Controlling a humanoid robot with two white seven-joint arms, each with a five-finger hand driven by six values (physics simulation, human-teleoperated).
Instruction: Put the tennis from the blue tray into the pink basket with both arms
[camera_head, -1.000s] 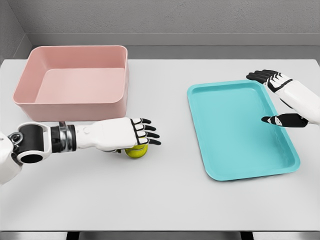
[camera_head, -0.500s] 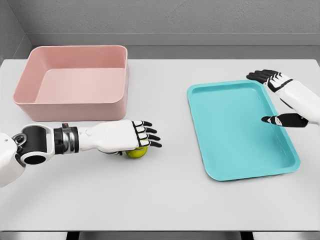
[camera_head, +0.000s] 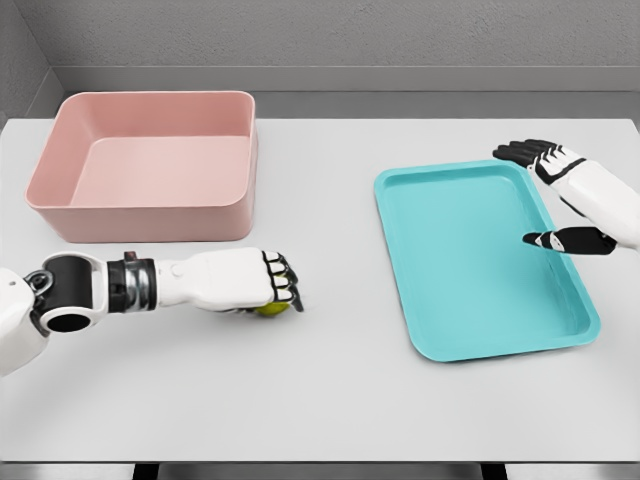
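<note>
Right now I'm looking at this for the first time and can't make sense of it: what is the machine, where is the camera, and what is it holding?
It is a simulated humanoid robot, seen from a camera on its own head, looking down at a white table. Its left hand has its fingers curled over a yellow-green tennis ball on the table, in front of the pink basket. The right hand hangs open at the far right edge of the empty blue tray, holding nothing. The ball is not yet in the basket.
</note>
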